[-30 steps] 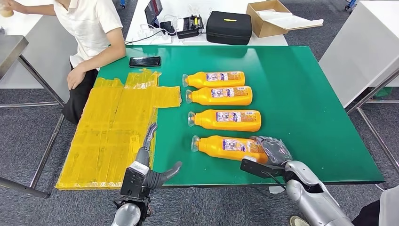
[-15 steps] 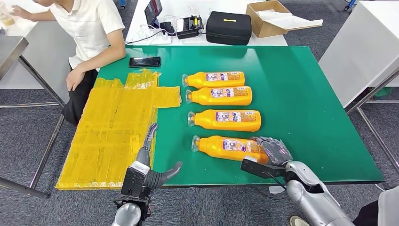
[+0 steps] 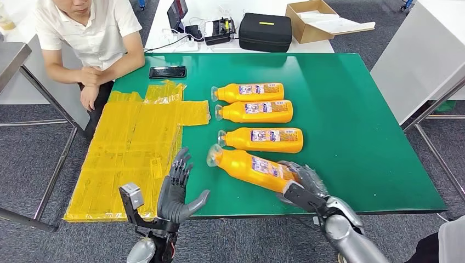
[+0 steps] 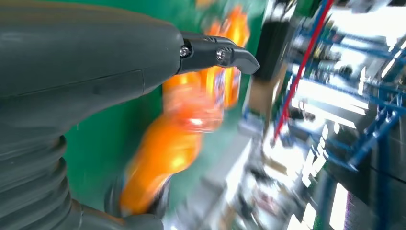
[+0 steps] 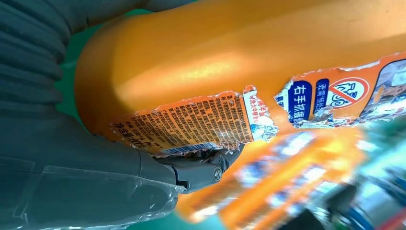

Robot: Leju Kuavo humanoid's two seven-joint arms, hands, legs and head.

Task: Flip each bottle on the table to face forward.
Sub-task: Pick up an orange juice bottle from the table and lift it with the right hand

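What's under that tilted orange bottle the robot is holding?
Green table top shows beneath the raised neck of the nearest orange plastic bottle. The right hand grips its base, covering whatever lies under that end.

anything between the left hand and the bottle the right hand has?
Nothing visible. The left hand is open over bare green table, and the gap to the cap end of the held bottle is unobstructed. The right hand grips its base end.

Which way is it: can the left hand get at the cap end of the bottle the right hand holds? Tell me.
Probably yes. The left hand is open beside the tilted bottle, bare green table between it and the cap; the right hand grips the far end.
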